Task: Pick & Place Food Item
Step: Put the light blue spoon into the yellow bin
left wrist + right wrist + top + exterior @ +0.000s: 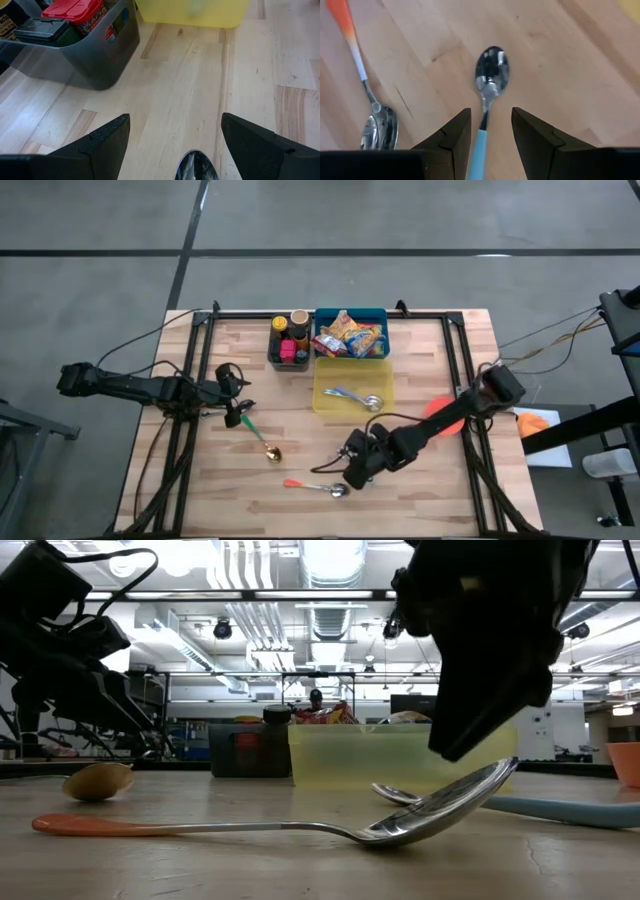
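Note:
Food packets (pixel 350 335) lie in a blue bin (pixel 381 315) at the table's far side. My right gripper (pixel 491 112) is open and points steeply down over the table's near middle (pixel 352 470). Its fingers stand on either side of the light-blue handle of a spoon (pixel 490 75), just above it and clear of it. The spoon lies flat on the wood (pixel 540 807). An orange-handled spoon (pixel 315 487) lies beside it (pixel 367 95). My left gripper (pixel 240 408) waits open at the table's left (pixel 175 120), next to a green-handled gold spoon (pixel 260 435).
A grey bin (pixel 285 355) with bottles stands left of the blue bin. A yellow tray (pixel 325 405) holding two spoons sits in front of them. An orange bowl (pixel 440 408) stands under my right arm at the right. Bare wood lies along the table's near edge.

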